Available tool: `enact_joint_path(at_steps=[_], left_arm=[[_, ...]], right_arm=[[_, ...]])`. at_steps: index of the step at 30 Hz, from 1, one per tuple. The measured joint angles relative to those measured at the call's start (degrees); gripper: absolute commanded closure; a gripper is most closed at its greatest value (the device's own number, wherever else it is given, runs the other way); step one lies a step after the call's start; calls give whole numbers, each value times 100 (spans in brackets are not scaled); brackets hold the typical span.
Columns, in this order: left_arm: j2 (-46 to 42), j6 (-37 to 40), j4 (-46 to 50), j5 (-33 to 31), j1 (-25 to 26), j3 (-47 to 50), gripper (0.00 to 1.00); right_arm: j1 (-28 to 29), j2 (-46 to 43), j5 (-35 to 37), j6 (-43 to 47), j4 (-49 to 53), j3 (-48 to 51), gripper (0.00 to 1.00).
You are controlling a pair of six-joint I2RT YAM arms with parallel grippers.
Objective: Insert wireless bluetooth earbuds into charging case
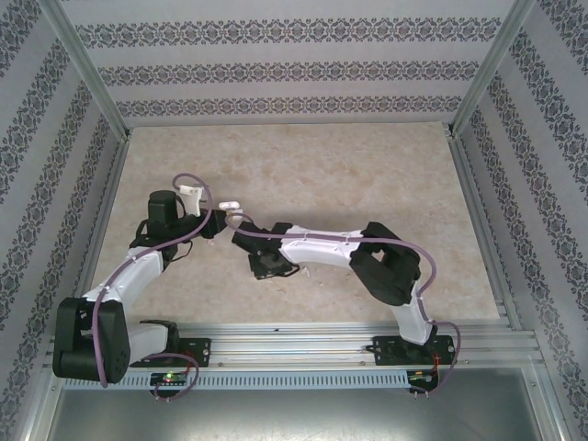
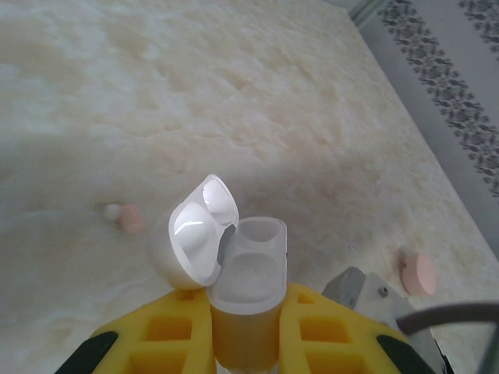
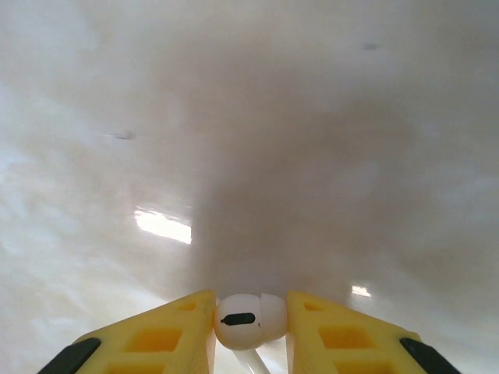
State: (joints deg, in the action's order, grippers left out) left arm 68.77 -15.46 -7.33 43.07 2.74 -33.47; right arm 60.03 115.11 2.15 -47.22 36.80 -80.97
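Left gripper (image 1: 223, 213), right gripper (image 1: 243, 223) — close together above table (image 1: 367, 165).

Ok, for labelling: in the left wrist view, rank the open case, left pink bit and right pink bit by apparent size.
1. open case, largest, though nearest the camera.
2. right pink bit and left pink bit: look alike, unranked.

Clamping with the left gripper (image 2: 245, 319) on the open charging case (image 2: 249, 265), with yellow fingers (image 2: 168, 331) tight on either side. Pinching an earbud (image 3: 243, 319) in the right gripper (image 3: 249, 315), between jaws drawn close. Reaching inward with a bent left arm (image 1: 129, 271) and with a right arm (image 1: 322, 246) stretched across toward it.
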Motion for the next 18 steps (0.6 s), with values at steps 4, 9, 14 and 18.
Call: enact_joint_path(at_steps=[4, 9, 14, 18], left_arm=[[72, -160, -584, 85, 225, 81, 100], [127, -192, -1043, 87, 549, 109, 100], [83, -313, -1814, 87, 723, 422, 100], [-122, -369, -2072, 76, 813, 603, 100]], right_arm=[[-140, -343, 2, -61, -109, 138, 73], [-295, -850, 57, -59, -190, 181, 73], [-354, -1565, 396, -17, -188, 264, 75], [-179, -2177, 938, 225, -201, 273, 76]])
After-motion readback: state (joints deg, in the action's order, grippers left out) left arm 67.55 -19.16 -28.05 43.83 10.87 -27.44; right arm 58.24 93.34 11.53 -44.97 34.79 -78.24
